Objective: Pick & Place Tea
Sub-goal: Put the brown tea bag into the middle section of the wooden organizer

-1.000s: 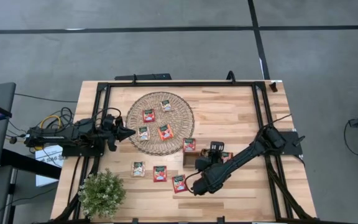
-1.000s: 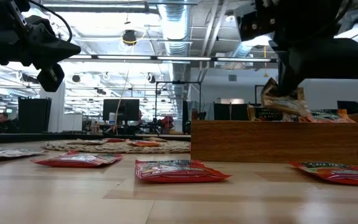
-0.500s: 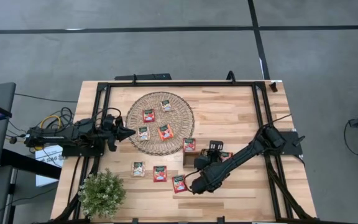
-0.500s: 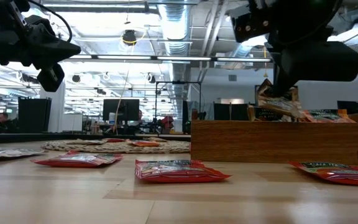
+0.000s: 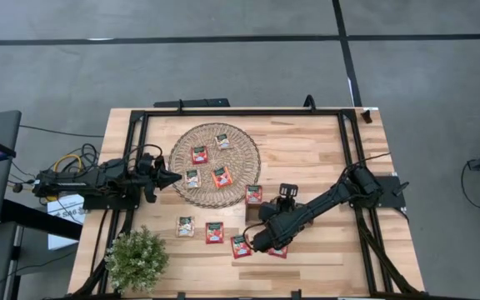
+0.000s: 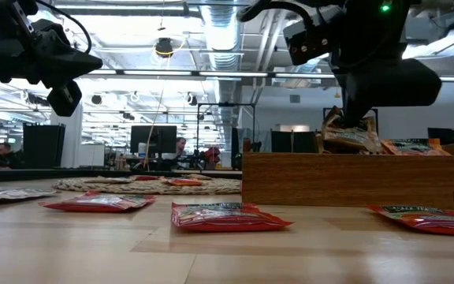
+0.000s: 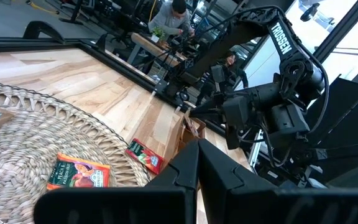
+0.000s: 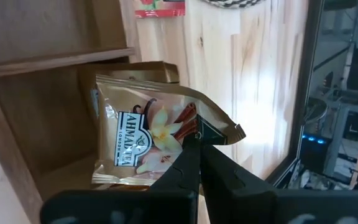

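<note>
My right gripper (image 5: pixel 261 236) is shut on a beige tea sachet (image 8: pixel 145 134) with a flower picture, held over the brown wooden tray (image 6: pixel 353 180). The low view shows this sachet (image 6: pixel 351 134) just above the tray's near wall. Several red and beige sachets lie flat on the wicker mat (image 5: pixel 215 165), among them one (image 5: pixel 222 177). More lie on the table, such as one (image 5: pixel 214 232) and one (image 5: pixel 241 246). My left gripper (image 5: pixel 173 177) is shut and holds nothing, level above the mat's left rim. My right gripper pinches the beige sachet by one edge near a corner (image 8: pixel 190 127) between its two fingers. The fingers slant down from the table's right side. The sachet hangs tilted below them over a tray compartment. I cannot tell whether its lower end (image 6: pixel 345 147) touches the tray.
A potted plant (image 5: pixel 137 258) stands at the near left corner. A black frame (image 5: pixel 240 112) runs round the table. Other sachets lie in the tray to the right (image 6: pixel 416 147). A red sachet (image 6: pixel 228 215) lies in front of the tray.
My right gripper has swung a little toward the table's far side with the beige sachet, which stays hanging over the tray. That uncovers a red sachet on the table near the tray.
</note>
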